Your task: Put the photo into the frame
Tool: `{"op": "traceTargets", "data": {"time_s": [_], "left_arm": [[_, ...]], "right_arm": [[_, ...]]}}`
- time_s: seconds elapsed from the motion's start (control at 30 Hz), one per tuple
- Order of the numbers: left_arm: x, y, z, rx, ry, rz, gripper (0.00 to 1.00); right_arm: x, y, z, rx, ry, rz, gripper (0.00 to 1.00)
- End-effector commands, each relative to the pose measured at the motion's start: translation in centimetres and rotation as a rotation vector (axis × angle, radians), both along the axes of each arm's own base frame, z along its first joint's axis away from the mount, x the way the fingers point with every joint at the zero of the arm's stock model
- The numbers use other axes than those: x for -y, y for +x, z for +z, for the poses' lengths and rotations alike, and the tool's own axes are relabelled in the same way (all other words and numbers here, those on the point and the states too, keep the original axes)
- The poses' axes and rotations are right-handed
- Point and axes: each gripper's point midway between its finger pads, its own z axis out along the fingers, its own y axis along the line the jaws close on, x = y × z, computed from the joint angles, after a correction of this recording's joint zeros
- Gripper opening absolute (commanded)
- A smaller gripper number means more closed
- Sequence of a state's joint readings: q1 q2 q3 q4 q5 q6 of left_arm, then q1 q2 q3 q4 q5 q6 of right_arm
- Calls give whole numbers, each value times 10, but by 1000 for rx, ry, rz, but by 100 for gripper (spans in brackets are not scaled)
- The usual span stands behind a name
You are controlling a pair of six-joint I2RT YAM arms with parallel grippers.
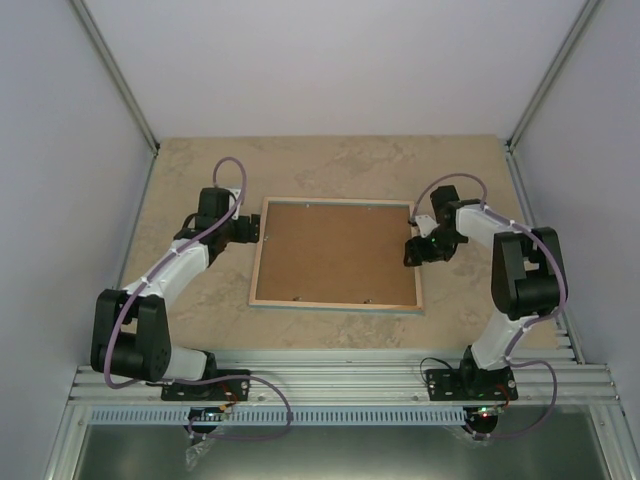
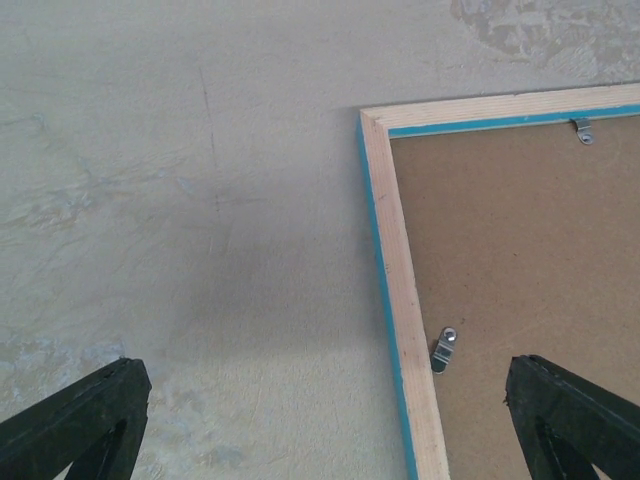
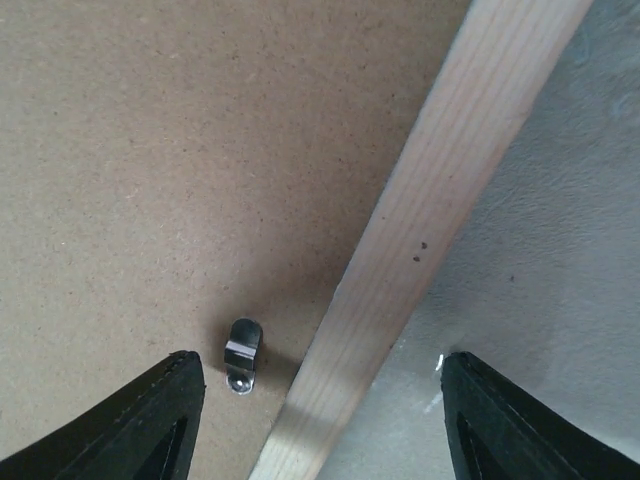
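Note:
The frame (image 1: 335, 304) lies face down on the table, its pale wooden back edges up and a thin turquoise strip along its outer side (image 2: 378, 270). A brown backing panel (image 1: 335, 252) fills it; the photo is hidden. My left gripper (image 1: 255, 228) hovers open at the frame's left rail (image 2: 405, 320), near the far left corner, one finger over the table and one over the panel. Over the right rail (image 3: 430, 220), my right gripper (image 3: 320, 362) stands open astride the wood, touching nothing.
Small metal clips sit on the panel beside the rails (image 2: 444, 348) (image 2: 582, 130) (image 3: 242, 355). The marbled beige table (image 1: 200, 300) is bounded by white walls left, right and behind. An aluminium rail (image 1: 340, 380) holds both arm bases at the near edge.

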State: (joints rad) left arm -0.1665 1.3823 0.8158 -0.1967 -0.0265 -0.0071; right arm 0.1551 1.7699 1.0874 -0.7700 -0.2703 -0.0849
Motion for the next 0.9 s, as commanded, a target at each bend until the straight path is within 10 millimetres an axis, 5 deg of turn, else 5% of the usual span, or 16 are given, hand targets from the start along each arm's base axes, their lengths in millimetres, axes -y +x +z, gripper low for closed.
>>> {"op": "traceTargets", "data": {"time_s": [0.0, 0.4, 0.87], "left_arm": [[-3, 2, 8, 38, -3, 30, 99], [-6, 3, 5, 38, 22, 27, 99], [-7, 9, 3, 41, 32, 33, 100]], "right_arm": [[-8, 8, -2, -5, 10, -33, 66], [-2, 6, -12, -36, -30, -26, 49], [10, 2, -20, -48, -105, 17, 6]]}}
